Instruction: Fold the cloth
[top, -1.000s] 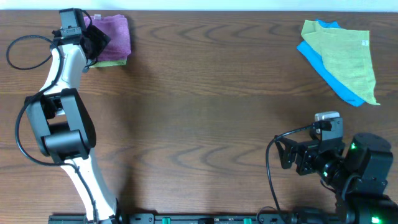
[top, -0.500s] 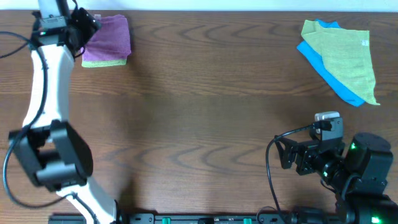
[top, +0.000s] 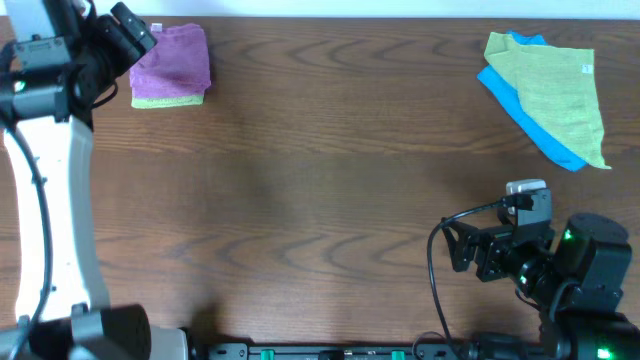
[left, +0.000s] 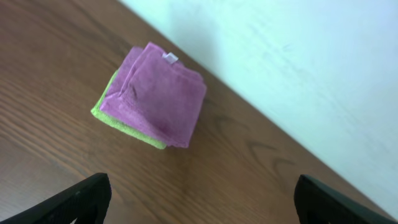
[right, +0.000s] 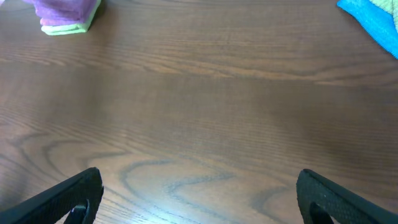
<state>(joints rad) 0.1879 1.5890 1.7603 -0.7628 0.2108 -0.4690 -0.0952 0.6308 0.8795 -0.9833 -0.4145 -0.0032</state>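
Cloth, purple, atop green towel; white tag unreadably small.

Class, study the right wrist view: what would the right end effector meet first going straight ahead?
Probably only the bare table, though depth is unclear; the folded purple cloth and blue cloth lie off to either side.

- folded cloth on top of a second folded cloth, back left corner of table
- spread cloth lying over another cloth, back right
- the two piles well apart
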